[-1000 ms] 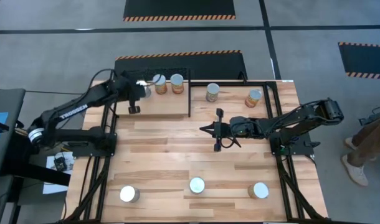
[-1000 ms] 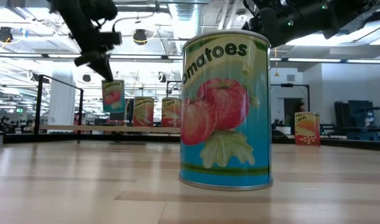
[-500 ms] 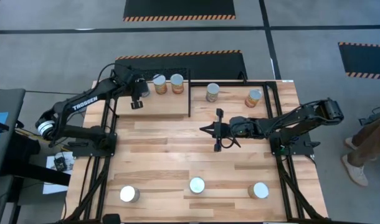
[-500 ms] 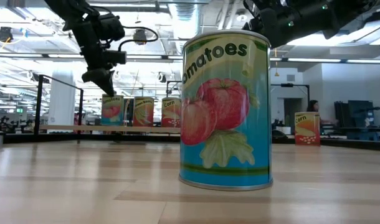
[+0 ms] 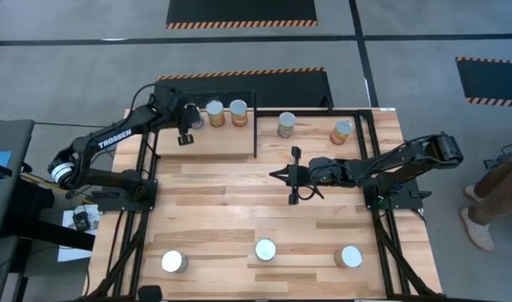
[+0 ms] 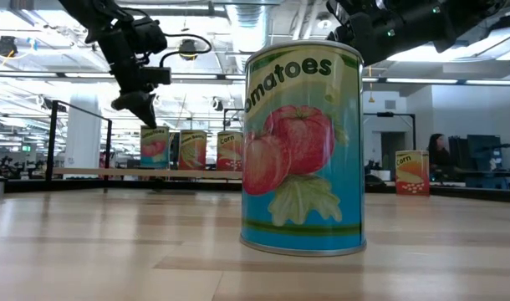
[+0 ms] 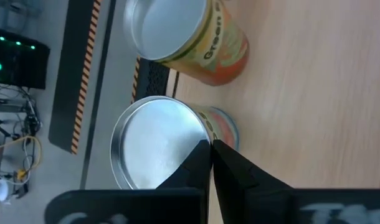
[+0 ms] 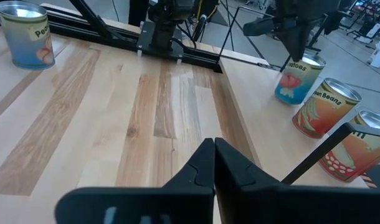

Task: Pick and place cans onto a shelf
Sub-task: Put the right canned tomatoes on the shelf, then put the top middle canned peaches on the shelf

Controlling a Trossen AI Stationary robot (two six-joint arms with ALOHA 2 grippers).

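Observation:
Three cans stand in a row on the shelf (image 5: 214, 144) at the far left: a tomato can (image 6: 155, 146), a bean can (image 5: 215, 113) and a third can (image 5: 238, 111). My left gripper (image 5: 186, 127) is shut and hangs just over the tomato can's silver top (image 7: 154, 149); it shows in the low view (image 6: 145, 117) too. My right gripper (image 5: 274, 174) is shut and empty, hovering over the middle of the table, pointing toward its left edge. Two cans (image 5: 286, 124) (image 5: 342, 132) stand at the far right. Three more (image 5: 174, 262) (image 5: 265, 250) (image 5: 349, 257) stand along the near edge. My left gripper's shut fingertips (image 7: 205, 155) stand right over the rim of the tomato can's top, coming from above and slanting down. I cannot tell whether they touch it. The can stands upright on the shelf.
The shelf's black frame post (image 5: 256, 134) stands between the shelf and the far right cans. The middle near-edge can fills the low view (image 6: 303, 146). A person (image 5: 491, 197) stands beyond the table's right edge.
My left gripper has gone down and a little toward the far edge. The tomato can, which hung lifted below it a second ago, now stands on the shelf beside the other two cans. My right arm has kept still.

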